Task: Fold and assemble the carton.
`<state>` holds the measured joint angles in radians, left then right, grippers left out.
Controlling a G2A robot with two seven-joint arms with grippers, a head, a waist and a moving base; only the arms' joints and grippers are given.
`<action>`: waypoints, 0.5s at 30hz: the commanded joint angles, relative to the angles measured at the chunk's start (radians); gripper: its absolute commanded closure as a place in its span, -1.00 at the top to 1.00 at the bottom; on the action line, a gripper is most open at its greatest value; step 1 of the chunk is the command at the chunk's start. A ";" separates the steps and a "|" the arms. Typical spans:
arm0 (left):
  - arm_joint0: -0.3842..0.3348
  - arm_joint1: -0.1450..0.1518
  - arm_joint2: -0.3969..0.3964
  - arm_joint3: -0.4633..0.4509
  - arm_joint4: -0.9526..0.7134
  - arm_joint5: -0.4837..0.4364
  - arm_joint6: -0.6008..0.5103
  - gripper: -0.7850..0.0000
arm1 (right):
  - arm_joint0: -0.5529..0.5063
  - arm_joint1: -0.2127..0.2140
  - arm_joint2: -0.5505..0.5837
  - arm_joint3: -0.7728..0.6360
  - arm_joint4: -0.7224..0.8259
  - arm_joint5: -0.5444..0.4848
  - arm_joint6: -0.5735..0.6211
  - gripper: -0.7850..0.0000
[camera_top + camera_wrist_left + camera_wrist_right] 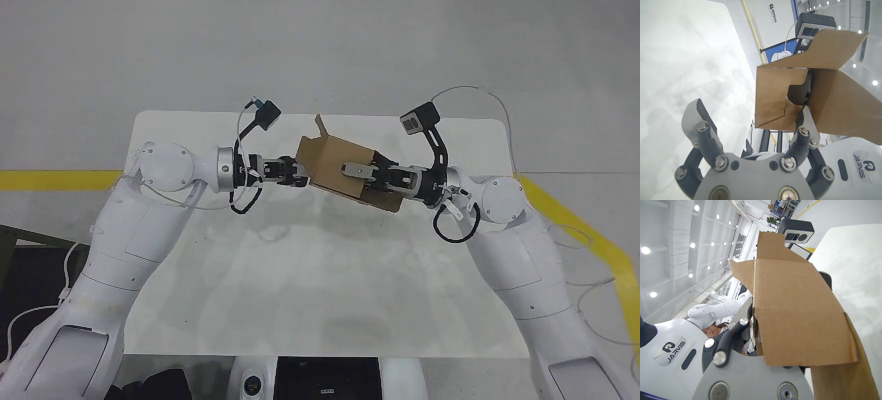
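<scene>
A brown carton (345,170), partly unfolded with loose flaps, hangs above the far middle of the white table (300,290). My right gripper (362,171) is shut on the carton (800,317). One finger (745,313) lies along one wall and the other finger (826,279) is inside the carton, pinching that same wall. My left gripper (298,173) is at the carton's other end. In the left wrist view this gripper (751,104) is open, with one fingertip (806,119) touching the edge of a flap on the carton (770,98). A dark part of the right gripper shows inside the carton's open end.
The table's near half is bare white surface. A yellow floor line (50,180) runs past both sides of the table. Each arm's wrist camera (266,110) sticks up on a bracket beside the carton.
</scene>
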<state>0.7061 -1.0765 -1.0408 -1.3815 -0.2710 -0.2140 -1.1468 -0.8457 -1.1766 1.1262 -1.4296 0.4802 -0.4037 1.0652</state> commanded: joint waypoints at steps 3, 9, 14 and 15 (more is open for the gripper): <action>0.001 -0.001 0.002 -0.001 0.001 -0.002 0.003 1.00 | -0.003 0.002 0.006 0.008 0.002 -0.003 0.009 -1.00; 0.002 0.007 -0.034 0.023 0.034 -0.002 0.044 1.00 | -0.018 0.011 0.035 0.020 -0.013 0.008 0.034 -1.00; 0.011 0.018 -0.075 0.035 0.058 0.000 0.058 1.00 | -0.033 0.019 0.038 0.015 -0.023 0.032 0.103 -1.00; 0.013 0.020 -0.082 0.038 0.062 0.003 0.060 1.00 | -0.035 0.020 0.034 0.013 -0.022 0.035 0.125 -1.00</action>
<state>0.7166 -1.0583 -1.1157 -1.3468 -0.2139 -0.2135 -1.0889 -0.8790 -1.1572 1.1642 -1.4145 0.4575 -0.3718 1.1668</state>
